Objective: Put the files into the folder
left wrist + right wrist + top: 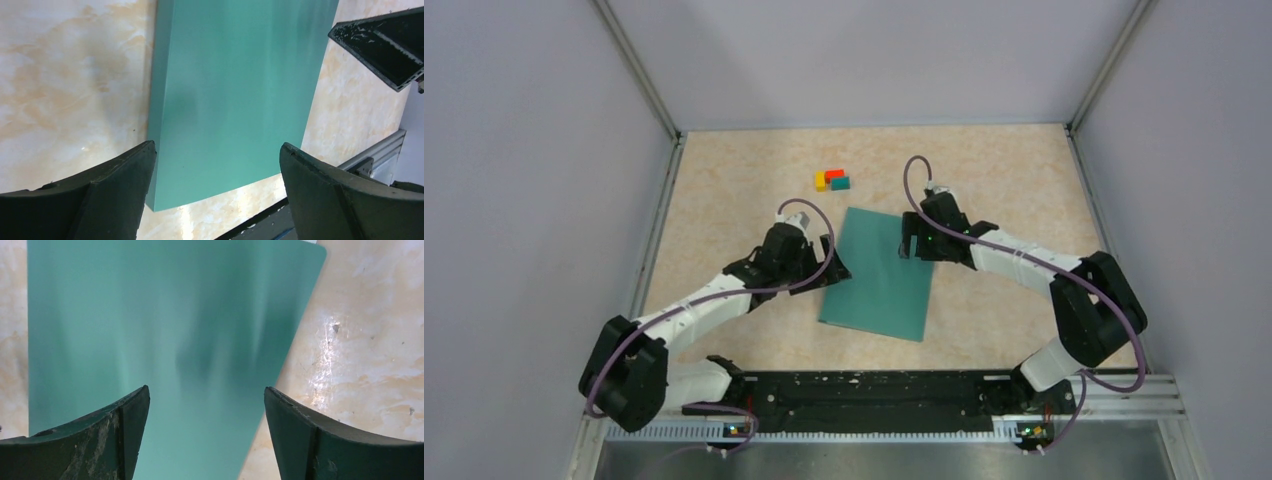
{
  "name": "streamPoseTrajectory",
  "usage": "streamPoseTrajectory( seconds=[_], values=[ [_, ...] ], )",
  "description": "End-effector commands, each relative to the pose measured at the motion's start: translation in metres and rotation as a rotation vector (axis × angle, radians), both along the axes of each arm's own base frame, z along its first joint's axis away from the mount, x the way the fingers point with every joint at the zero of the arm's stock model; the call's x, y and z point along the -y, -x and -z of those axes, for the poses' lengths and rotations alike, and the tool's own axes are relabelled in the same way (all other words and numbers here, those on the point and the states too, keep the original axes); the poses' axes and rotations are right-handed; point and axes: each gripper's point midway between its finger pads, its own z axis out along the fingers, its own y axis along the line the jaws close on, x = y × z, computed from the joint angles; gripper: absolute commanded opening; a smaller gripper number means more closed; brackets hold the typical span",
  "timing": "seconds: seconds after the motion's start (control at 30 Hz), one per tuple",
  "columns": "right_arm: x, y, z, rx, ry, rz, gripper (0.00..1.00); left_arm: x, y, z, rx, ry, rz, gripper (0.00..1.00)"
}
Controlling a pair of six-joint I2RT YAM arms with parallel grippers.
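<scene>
We are seeing the folder point(879, 275) lying closed and flat near the middle of the table point(1004, 200), turned slightly askew, with three small coloured blocks point(832, 180) sitting just beyond its far edge. The left gripper point(216, 152) is hovering at the folder's left edge, its jaws standing wide apart and gripping nothing. The right gripper point(206, 392) is hanging over the folder's far right corner, its jaws likewise spread wide and empty.

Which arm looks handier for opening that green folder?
Probably the right arm: its open jaws hang over the folder's round-cornered edge, likely the opening side. The left arm is at the fold.
</scene>
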Motion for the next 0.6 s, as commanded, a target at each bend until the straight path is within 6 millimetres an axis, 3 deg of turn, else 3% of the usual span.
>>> streamPoseTrajectory(
  seconds=[0.0, 0.07, 0.33, 0.57],
  values=[
    [-0.001, -0.015, -0.046, 0.102, -0.028, 0.001, 0.86, -0.022, -0.017, -0.045, 0.141, -0.091, -0.065, 0.98],
    [-0.004, -0.014, -0.062, 0.131, -0.06, -0.008, 0.98, -0.036, -0.024, -0.061, 0.194, -0.166, -0.091, 0.98],
    [-0.009, -0.008, -0.12, 0.247, -0.18, -0.019, 0.99, -0.076, -0.042, -0.12, 0.354, -0.302, -0.232, 0.98],
    [-0.001, 0.002, -0.162, 0.365, -0.25, -0.007, 0.99, -0.089, -0.043, -0.127, 0.388, -0.333, -0.275, 0.98]
  ],
)
